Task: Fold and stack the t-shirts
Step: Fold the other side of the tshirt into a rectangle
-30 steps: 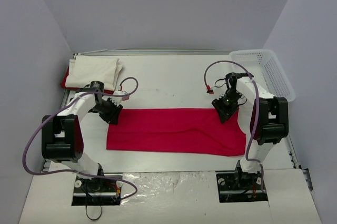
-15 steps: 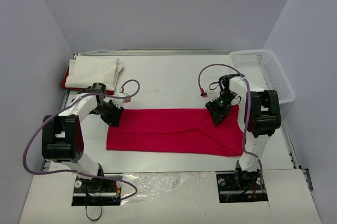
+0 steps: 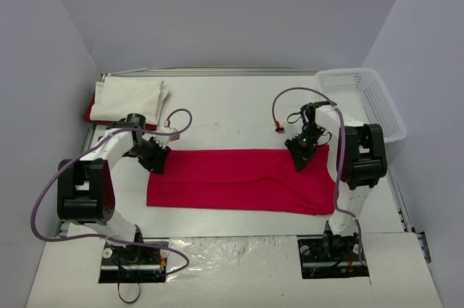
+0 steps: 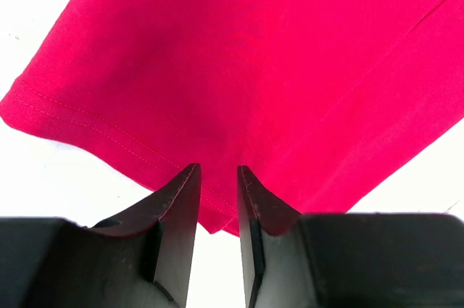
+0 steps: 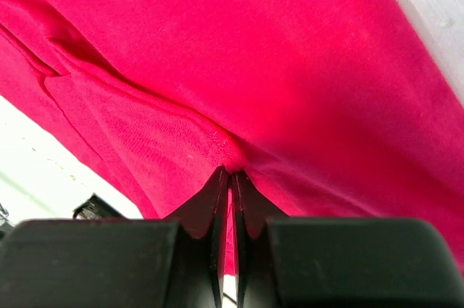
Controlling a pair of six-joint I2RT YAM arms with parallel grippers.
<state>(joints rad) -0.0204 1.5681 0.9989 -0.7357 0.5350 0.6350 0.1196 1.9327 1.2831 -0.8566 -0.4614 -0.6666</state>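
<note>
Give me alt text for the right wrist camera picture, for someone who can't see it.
The right gripper is pinched shut on a small raised fold of the red t-shirt, which fills almost the whole picture. Bits of white table show at the upper right and lower left.

The spread t-shirt (image 3: 239, 181) is plain bright red. My fingers (image 4: 177, 206) are black. The far-left t-shirt (image 3: 129, 98) is plain white, the far-right basket (image 3: 377, 101) white lattice.
</note>
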